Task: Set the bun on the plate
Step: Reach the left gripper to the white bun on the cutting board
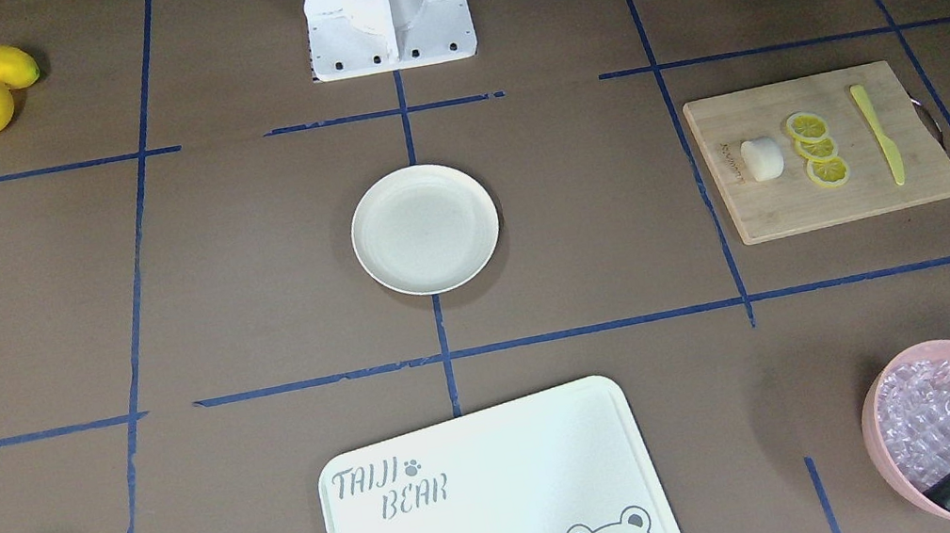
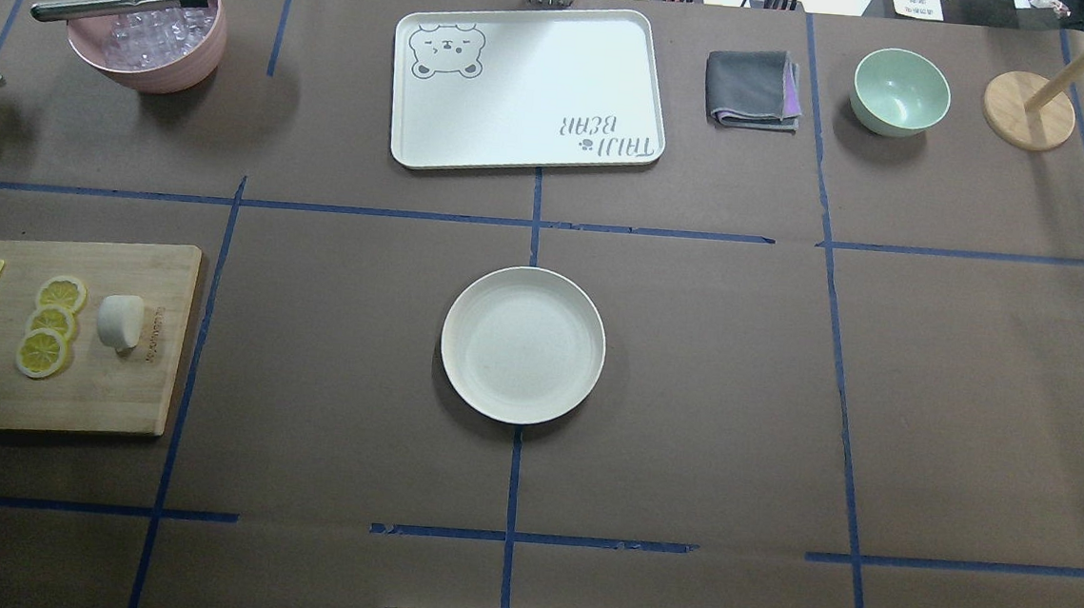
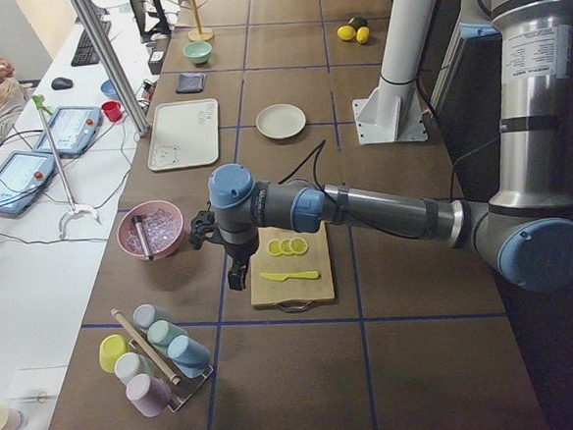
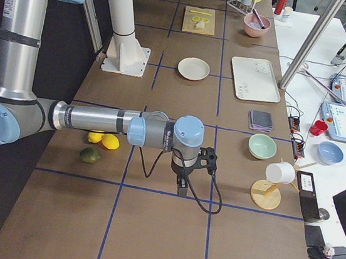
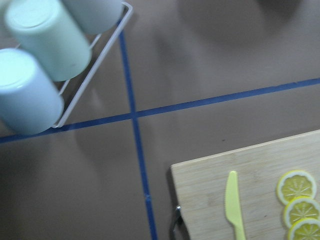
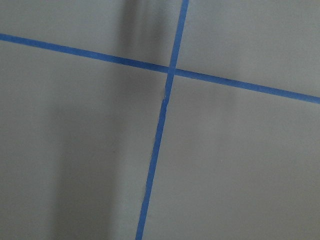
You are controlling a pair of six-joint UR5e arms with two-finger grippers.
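Surface: brown paper-covered table (image 1: 596, 190), divided into squares by blue tape lines (image 1: 444, 357).
Bun: the bun (image 1: 763, 159) is seen on the wooden board (image 1: 809, 209) at the table's left end, apparently lying on its side, on the board's edge nearest the middle.
Neighbours: 3 lemon slices (image 1: 818, 148) are lined up just beside the bun, and a yellow knife (image 1: 879, 136) lies further left.
Plate: the plate (image 1: 425, 229) is set at the table's centre, bare, well apart from the board.
Left gripper: the left gripper (image 3: 236, 275) hangs above the table off the board's knife side, not over the bun. It is wide open.
Right gripper: the right gripper (image 4: 182, 186) hangs over bare paper at the far right end. It is wide open too.
Step judged: the bun has not been reached yet.
Advice: the bun would best be approached from above by the left gripper. The jaws should be spread across its rounded sides and kept clear of the nearest slice. A light squeeze should be used, and the bun lifted before it is carried right.
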